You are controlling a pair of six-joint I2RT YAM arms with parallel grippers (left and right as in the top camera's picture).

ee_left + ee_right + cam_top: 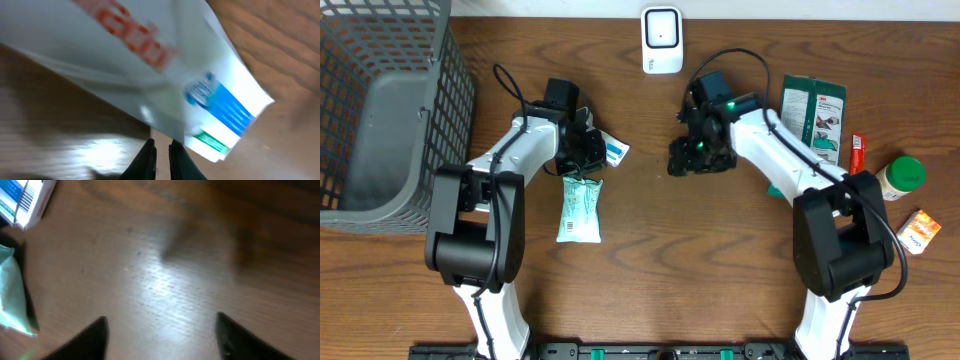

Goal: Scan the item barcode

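Note:
The item is a white packet with blue and green print [615, 151], tilted above the table left of centre. My left gripper [588, 152] is shut on its thin edge. In the left wrist view the packet [150, 65] fills the frame above the nearly touching jaws of the left gripper [161, 142]. My right gripper [698, 160] hangs open over bare wood to the right of the packet. Its wrist view shows nothing between the jaws of the right gripper [161, 322] and a barcoded corner of the packet [30, 197] at top left. The white scanner [661, 40] stands at the back centre.
A pale green packet [580, 208] lies flat just below the left gripper. A grey mesh basket [390, 110] fills the far left. On the right lie a green pouch [813, 115], a red stick [857, 153], a green-lidded jar [903, 175] and an orange box [920, 232].

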